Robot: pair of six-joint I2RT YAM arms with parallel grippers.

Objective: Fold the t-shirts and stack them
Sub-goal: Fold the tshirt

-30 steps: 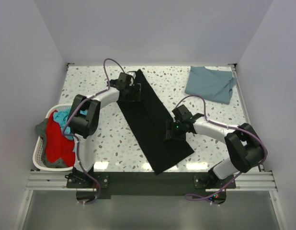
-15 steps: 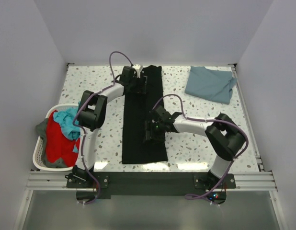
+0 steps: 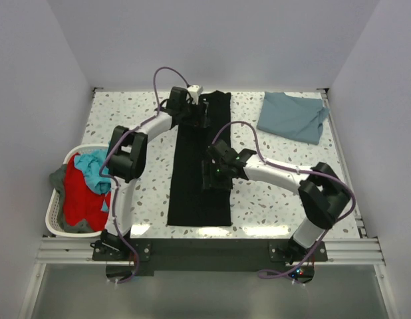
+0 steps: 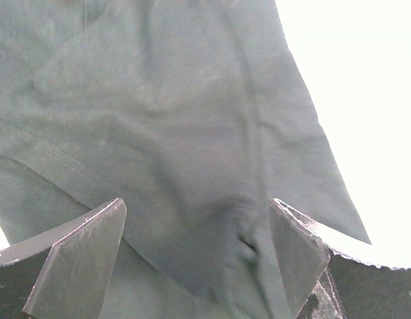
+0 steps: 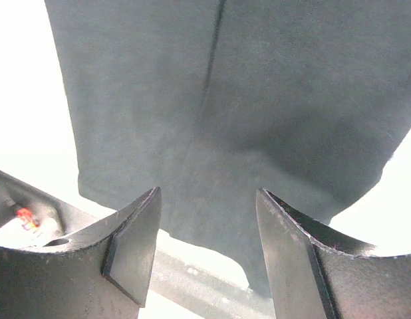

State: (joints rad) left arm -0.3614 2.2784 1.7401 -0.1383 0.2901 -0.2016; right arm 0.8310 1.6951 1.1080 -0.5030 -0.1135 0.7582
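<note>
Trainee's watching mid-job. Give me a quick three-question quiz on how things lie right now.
1. True or false: the black tee lies as a long narrow strip running from far to near.
2. Where is the blue tee? A) near left corner B) far right corner C) on the black tee
3. Fill in: the left claw and the right claw both have their jaws ____.
Key: 1 true; 2 B; 3 open.
</note>
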